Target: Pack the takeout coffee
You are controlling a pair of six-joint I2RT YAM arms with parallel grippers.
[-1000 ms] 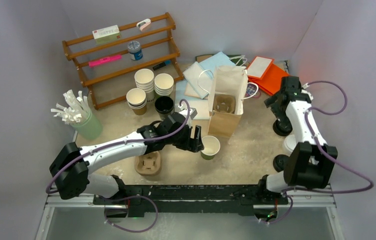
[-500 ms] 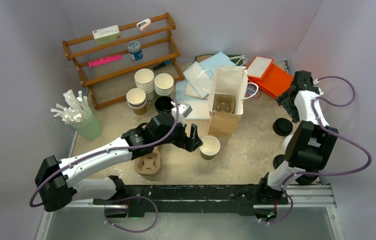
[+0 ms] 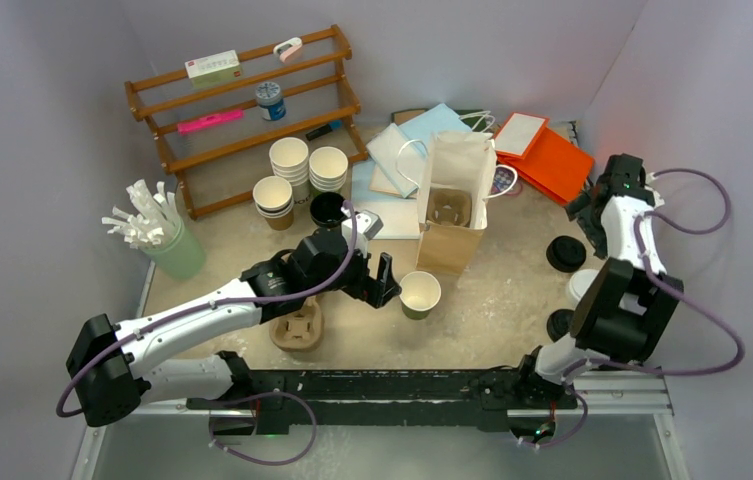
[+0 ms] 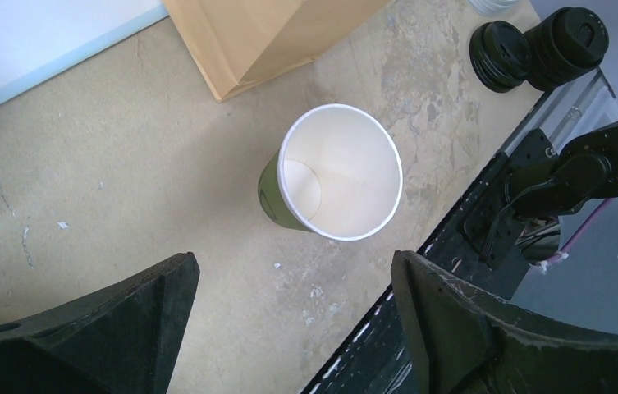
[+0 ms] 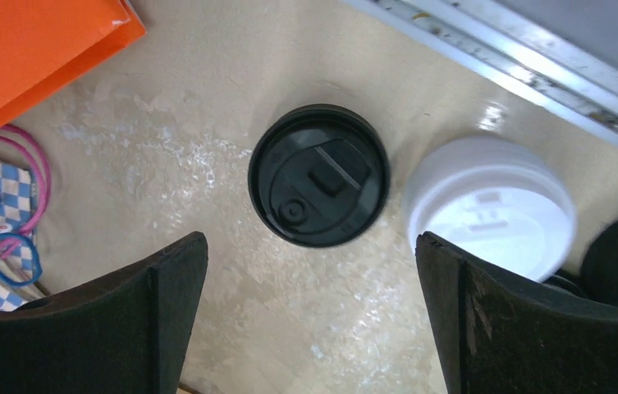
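Standing upright, lidless cup (image 4: 340,182) empty; bag (image 3: 449,250) holds pulp tray (image 3: 450,208); left claw (image 4: 290,271), right claw (image 5: 312,246) wide open, holding nothing.

Matt paper cup (image 4: 340,182) — glossy black lid (image 5: 319,175), probably plastic — rough, mottled tabletop (image 4: 84,164)

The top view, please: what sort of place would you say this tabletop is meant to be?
Probably a mock café takeout counter inside a robot test cell: stacked paper cups, loose lids, and an open paper bag with a cup tray inside.
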